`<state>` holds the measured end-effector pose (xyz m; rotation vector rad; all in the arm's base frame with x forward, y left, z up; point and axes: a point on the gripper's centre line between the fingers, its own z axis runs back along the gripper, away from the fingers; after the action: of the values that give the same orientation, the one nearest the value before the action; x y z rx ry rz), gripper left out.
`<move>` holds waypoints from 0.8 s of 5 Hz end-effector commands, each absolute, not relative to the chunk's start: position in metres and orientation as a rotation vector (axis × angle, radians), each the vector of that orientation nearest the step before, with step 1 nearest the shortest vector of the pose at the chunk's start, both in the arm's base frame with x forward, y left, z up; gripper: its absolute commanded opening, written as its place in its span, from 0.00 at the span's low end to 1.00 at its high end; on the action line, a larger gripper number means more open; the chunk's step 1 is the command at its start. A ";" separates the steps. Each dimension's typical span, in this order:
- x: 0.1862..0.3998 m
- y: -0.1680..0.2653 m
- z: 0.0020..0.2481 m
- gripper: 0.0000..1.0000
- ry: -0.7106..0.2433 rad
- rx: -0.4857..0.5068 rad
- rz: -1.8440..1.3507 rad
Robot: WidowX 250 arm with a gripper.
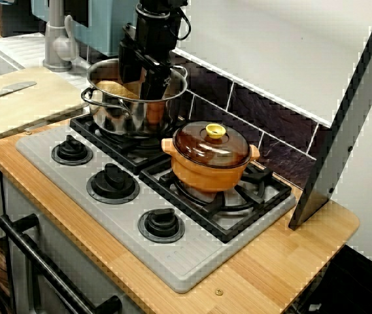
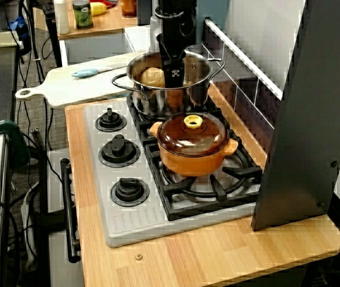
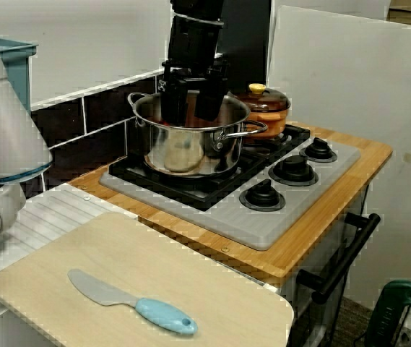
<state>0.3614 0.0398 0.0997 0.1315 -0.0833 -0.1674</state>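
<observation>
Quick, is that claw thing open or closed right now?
Gripper: open, fingers spread apart down inside the steel pot, holding nothing that shows.

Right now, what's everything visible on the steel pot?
The steel pot is shiny, round and lidless, with two loop handles at its sides. It stands upright on the stove's black grate, close beside the orange lidded pot. A tan rounded lump lies inside. The gripper reaches into it, fingers apart; contact with the pot is unclear.
</observation>
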 end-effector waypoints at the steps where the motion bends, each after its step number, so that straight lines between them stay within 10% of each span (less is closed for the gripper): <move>1: 0.363 0.044 0.107 1.00 -0.108 0.108 -0.148; 4: 0.361 0.042 0.101 1.00 -0.120 0.036 -0.160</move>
<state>0.3590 0.0379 0.0902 0.0244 -0.0970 -0.1773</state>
